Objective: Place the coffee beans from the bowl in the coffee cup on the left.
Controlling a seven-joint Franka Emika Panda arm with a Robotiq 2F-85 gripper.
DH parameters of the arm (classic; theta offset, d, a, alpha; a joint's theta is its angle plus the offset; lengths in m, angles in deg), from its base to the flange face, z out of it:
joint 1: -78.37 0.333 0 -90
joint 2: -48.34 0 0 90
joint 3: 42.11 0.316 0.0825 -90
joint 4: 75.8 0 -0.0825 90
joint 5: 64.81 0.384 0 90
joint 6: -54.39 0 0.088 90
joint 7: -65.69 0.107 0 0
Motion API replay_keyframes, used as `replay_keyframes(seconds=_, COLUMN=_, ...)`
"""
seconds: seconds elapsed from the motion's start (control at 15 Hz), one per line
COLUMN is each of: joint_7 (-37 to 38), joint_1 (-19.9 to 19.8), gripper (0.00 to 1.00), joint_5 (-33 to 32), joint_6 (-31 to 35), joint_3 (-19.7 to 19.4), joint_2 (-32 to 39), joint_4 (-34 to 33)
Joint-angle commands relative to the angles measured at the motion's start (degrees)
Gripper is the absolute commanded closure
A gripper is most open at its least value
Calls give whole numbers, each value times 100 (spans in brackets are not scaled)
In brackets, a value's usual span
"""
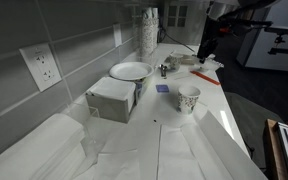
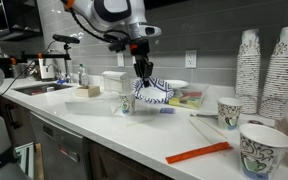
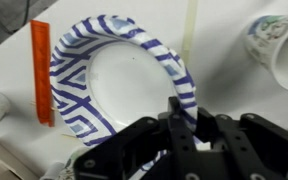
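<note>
Orange stick [image 2: 197, 153] on counter [image 2: 134, 135] — cup stacks [image 2: 249, 70] nearby.

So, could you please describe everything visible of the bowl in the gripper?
The bowl is a shallow round dish, paper by the look, with a plain white centre and a blue-and-white geometric band round its rim. The gripper pinches its rim on one side. In an exterior view the bowl hangs tilted over the counter. Its inside looks bare.

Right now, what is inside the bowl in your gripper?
In the wrist view the bowl shows a bare white inside, with nothing loose visible in it. The gripper pinching its rim covers the near edge, so anything lying there is hidden.
</note>
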Motion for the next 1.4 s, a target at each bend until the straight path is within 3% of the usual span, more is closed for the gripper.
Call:
replay_keyframes(seconds=0.0, joint_7=744, joint_1=-144, gripper=98, joint_5=-1032, joint_6=134, joint_3=-69, joint_2=656, joint_4=-115)
replay_keyframes(seconds=0.33, joint_7=1242, joint_1=-105, gripper=98, joint_5=-1758, joint_6=644, joint_3=-367, joint_2=1269, joint_4=-214)
replay_keyframes(seconds=0.67, joint_7=950, joint_1=-32, gripper=98, joint_5=-1668, joint_6=1531, joint_3=-613, joint_2=1690, joint_4=-196)
replay_keyframes(seconds=1.2, joint_7=884, joint_1=56, gripper=98, joint_5=-1638, joint_6=2096, joint_3=-829, joint_2=2151, joint_4=-191)
replay_keyframes(seconds=1.27, joint_7=796, joint_1=76, gripper=68, joint_5=-1538, joint_6=2054, joint_3=-826, joint_2=2139, joint_4=-183)
replay_keyframes(seconds=1.33, joint_7=734, joint_1=99, gripper=68, joint_5=-1481, joint_6=1959, joint_3=-822, joint_2=2107, joint_4=-187)
